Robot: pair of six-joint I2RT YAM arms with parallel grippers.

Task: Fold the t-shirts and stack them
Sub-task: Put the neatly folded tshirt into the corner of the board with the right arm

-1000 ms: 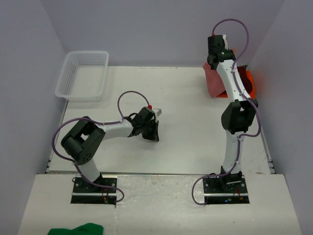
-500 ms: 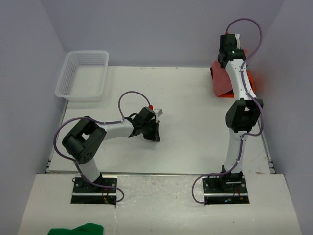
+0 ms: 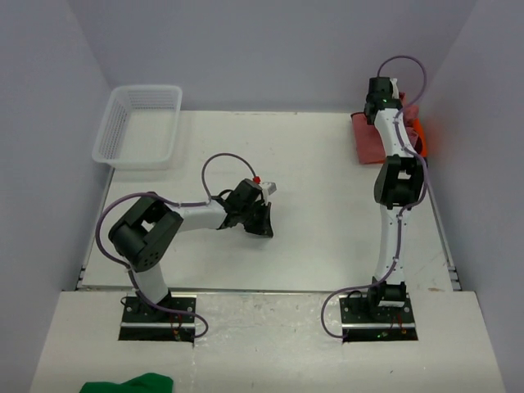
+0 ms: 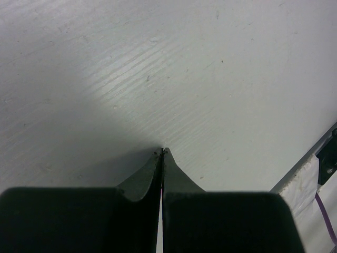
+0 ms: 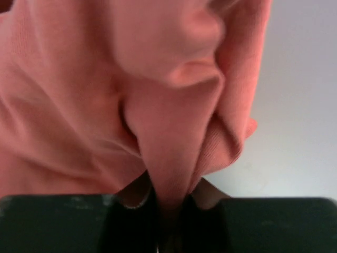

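Observation:
A faded rose t-shirt (image 3: 366,141) lies bunched at the far right corner of the table, partly over a bright orange t-shirt (image 3: 417,136). My right gripper (image 3: 377,105) reaches out over them and is shut on a fold of the rose t-shirt (image 5: 158,79). In the right wrist view the cloth is pinched between the right gripper's (image 5: 168,192) fingers and fills most of the picture. My left gripper (image 3: 262,228) rests at the middle of the table. It is shut on nothing, the left gripper's (image 4: 162,153) tips meeting on the bare white surface.
A white mesh basket (image 3: 139,127) stands at the far left corner. A green cloth (image 3: 135,383) lies on the near ledge in front of the left base. Grey walls close in the table on three sides; a table edge (image 4: 310,158) shows in the left wrist view.
My right arm has swung right and slightly toward the near side, carrying the rose t-shirt over the orange one and lower. The left gripper has crept slightly to the right.

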